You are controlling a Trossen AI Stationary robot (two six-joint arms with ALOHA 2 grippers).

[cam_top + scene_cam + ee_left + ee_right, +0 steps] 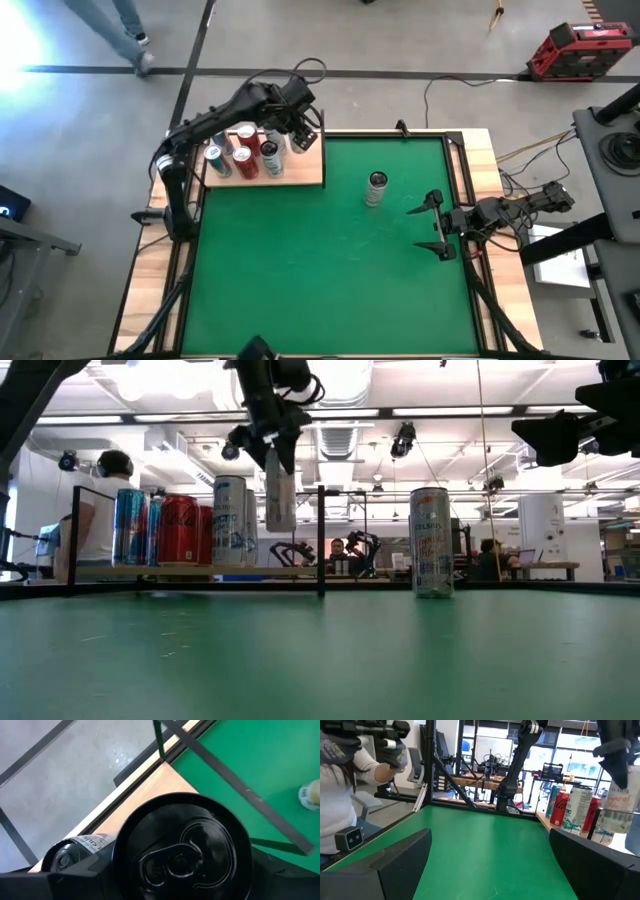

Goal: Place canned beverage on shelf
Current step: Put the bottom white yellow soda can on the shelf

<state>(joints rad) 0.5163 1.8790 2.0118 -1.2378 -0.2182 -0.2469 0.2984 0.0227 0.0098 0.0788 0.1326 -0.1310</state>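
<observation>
The light-wood shelf (300,175) with thin black rods sits at the green mat's far left corner. Several cans (242,155) stand upright on it. My left gripper (303,130) is over the shelf's right end, shut on a slim white can with a black top (281,490). The can's top fills the left wrist view (182,855). Another slim can (376,187) stands upright on the mat, right of the shelf. My right gripper (430,225) is open and empty at the mat's right side. My left gripper pinches the slim can's upper part (280,460) between its two fingers, one on each side of the top (125,845). The fingers come from above, pointing down. The can hangs upright below them, its base clear of the shelf board (200,569).
The shelf's black rods (321,540) stand upright at its edges near the held can. Red, white and blue cans (570,810) fill the shelf's left and middle. A person (350,785) is beyond the table, and other people show far off in the room.
</observation>
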